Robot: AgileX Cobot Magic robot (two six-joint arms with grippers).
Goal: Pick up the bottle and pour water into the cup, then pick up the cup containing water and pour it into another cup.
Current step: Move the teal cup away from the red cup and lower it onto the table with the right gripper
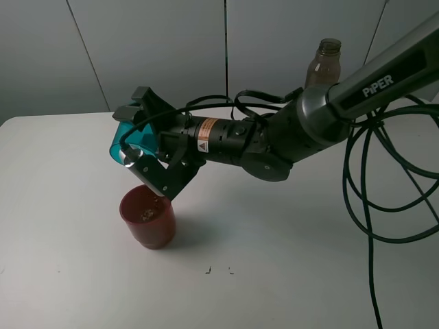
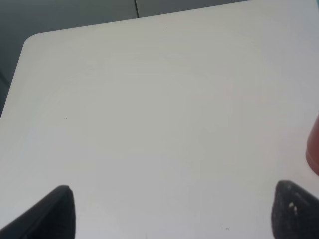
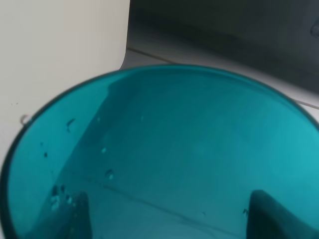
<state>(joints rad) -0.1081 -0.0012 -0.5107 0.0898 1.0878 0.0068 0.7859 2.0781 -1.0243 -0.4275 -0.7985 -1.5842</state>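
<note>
Water could be spilled onto the white table if the small translucent teal-blue plastic tumbler is tipped off-line from the squat red-brown plastic cup just below it. The tumbler is held clamped in the right gripper, with the arm stretched across and rolled (only droplets are seen inside). The left gripper is seen with jaws apart, empty. The tall smoky bottle stands behind the arm.
</note>
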